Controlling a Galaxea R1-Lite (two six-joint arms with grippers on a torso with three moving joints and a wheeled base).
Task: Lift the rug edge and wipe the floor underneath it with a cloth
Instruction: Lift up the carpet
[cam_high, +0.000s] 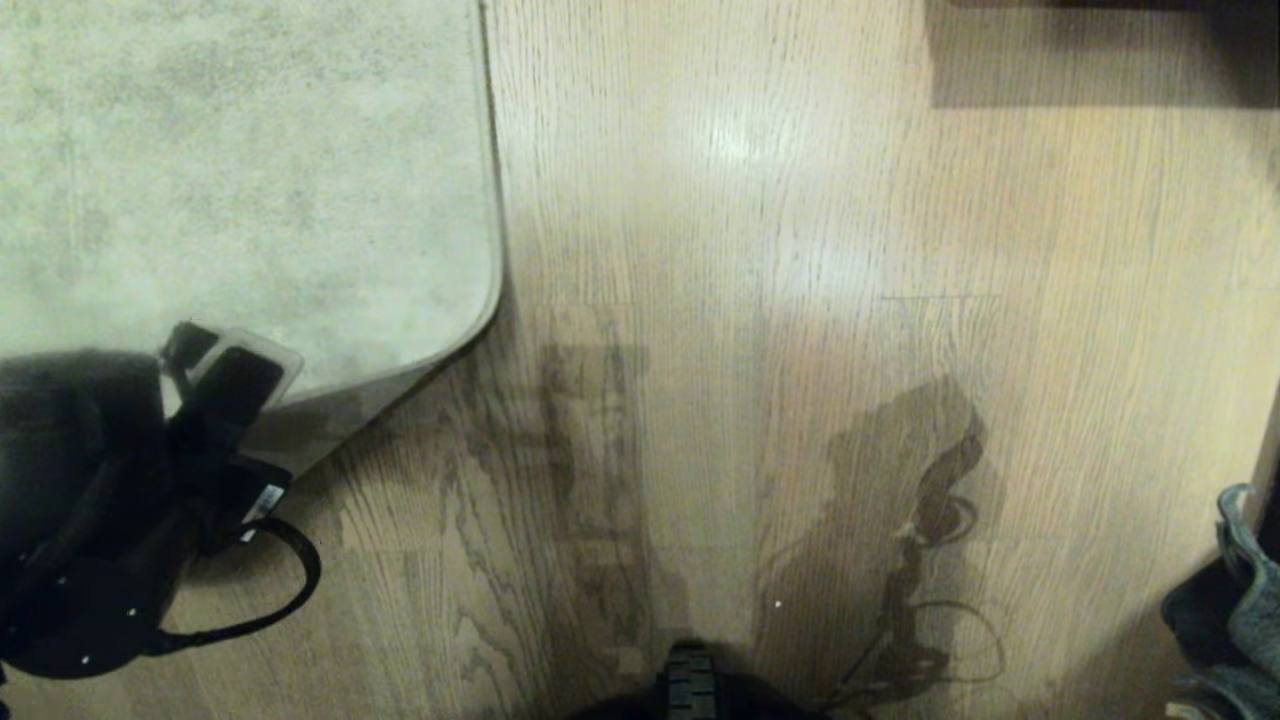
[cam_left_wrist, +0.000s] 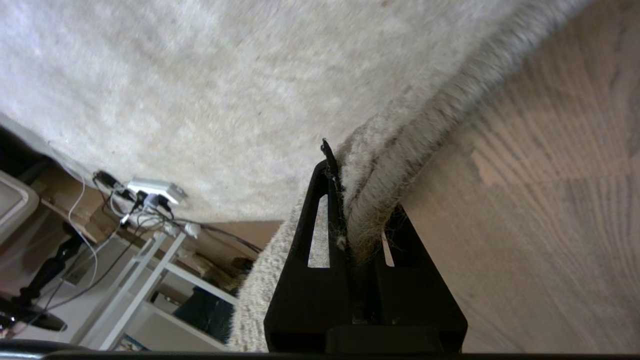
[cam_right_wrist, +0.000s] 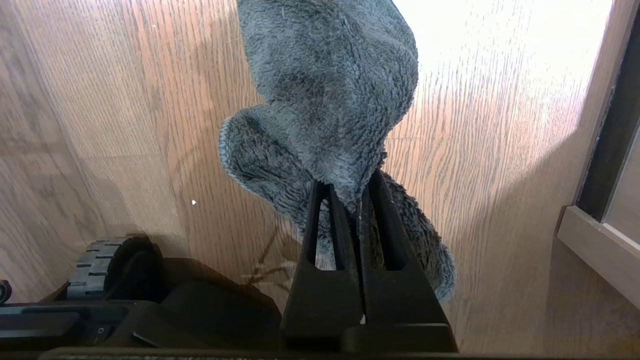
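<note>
The jaws of the left gripper (cam_left_wrist: 360, 220) are pinched almost shut on the rug edge (cam_left_wrist: 380, 185), holding the corner raised so the floor (cam_high: 760, 300) beneath is exposed; a shadow shows under it in the head view. The right gripper (cam_right_wrist: 357, 200) is clamped tight on the cloth (cam_right_wrist: 325, 100), which hangs ready for wiping, well apart from the rug. The floor is glossy wood plank; cables and a white shelf frame (cam_left_wrist: 150, 270) stand beyond the rug.

You see the rug edge (cam_left_wrist: 395, 150), pale mottled short pile, raised off the floor (cam_high: 800, 300) at its near corner. The fuzzy grey-teal cloth (cam_right_wrist: 330, 100) hangs bunched above the light wood-grain planks.
</note>
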